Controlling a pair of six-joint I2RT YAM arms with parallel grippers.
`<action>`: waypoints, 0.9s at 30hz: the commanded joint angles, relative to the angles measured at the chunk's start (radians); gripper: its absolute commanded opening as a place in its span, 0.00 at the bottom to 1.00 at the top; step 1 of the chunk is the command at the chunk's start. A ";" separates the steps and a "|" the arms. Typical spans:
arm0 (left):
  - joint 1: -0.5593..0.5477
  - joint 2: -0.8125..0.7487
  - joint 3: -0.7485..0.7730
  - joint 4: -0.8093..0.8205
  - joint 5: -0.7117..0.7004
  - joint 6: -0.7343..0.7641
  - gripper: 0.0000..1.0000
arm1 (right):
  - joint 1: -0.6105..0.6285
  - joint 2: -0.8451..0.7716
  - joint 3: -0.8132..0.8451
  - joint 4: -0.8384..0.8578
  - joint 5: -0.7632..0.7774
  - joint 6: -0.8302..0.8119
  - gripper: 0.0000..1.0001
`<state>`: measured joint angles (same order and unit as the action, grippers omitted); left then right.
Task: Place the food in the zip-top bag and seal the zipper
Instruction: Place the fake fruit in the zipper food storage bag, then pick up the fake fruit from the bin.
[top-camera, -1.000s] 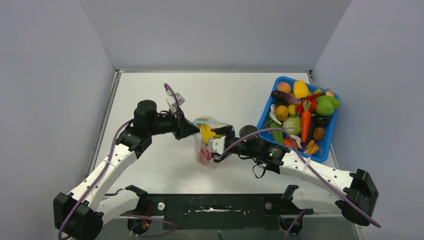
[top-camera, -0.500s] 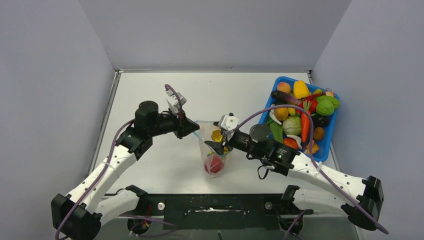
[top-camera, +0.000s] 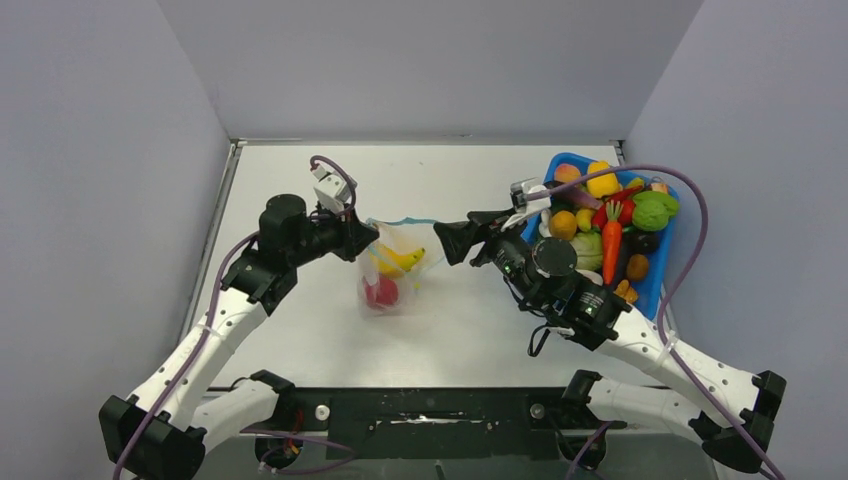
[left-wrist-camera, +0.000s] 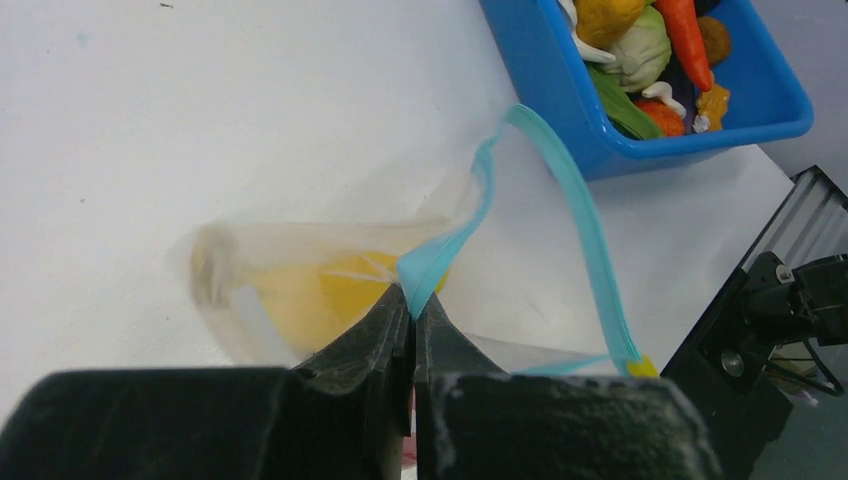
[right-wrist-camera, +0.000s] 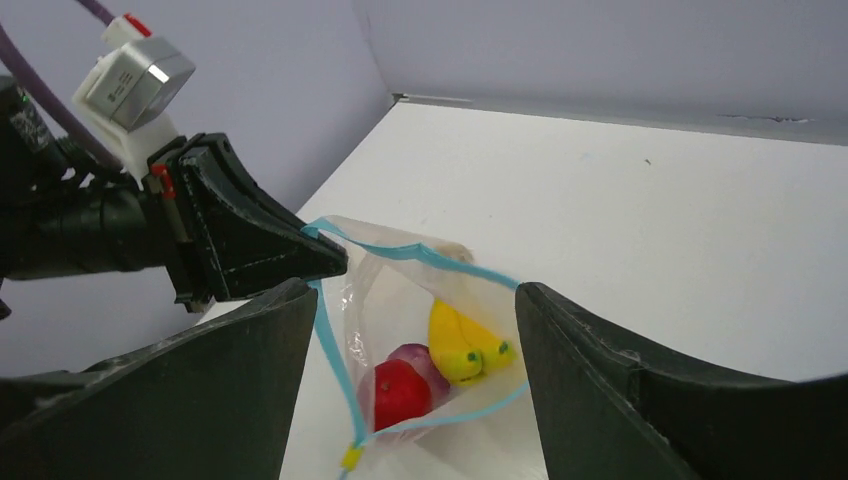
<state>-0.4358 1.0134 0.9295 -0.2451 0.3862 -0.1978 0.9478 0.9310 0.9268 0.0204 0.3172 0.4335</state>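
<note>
- Currently left tool (left-wrist-camera: 412, 318) is pinching the zipper (left-wrist-camera: 583, 235), holding the zip-top bag (top-camera: 395, 285) mouth up.
- Right tool (top-camera: 452, 238) is hanging wide, empty; sealing is likely demanding a taut zipper.

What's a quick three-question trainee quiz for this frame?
1. True or false: the left gripper is shut on the zipper.
2. What lies in the bag? A) a banana and a red fruit; B) a carrot only; C) nothing.
3. Fill in: the right gripper is ___, holding nothing.
Key: 1 true; 2 A; 3 open.
</note>
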 joint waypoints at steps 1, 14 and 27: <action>0.003 -0.021 0.060 0.013 -0.066 0.018 0.00 | -0.008 -0.030 0.022 -0.027 0.168 0.134 0.74; 0.000 -0.015 0.097 -0.082 -0.317 0.091 0.00 | -0.244 0.076 0.230 -0.503 0.104 0.063 0.75; -0.006 -0.025 -0.078 0.104 -0.052 0.033 0.00 | -0.632 0.248 0.263 -0.692 0.020 0.001 0.67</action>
<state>-0.4377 1.0027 0.8738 -0.2493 0.2443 -0.1478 0.3660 1.1500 1.1595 -0.6270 0.3210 0.4694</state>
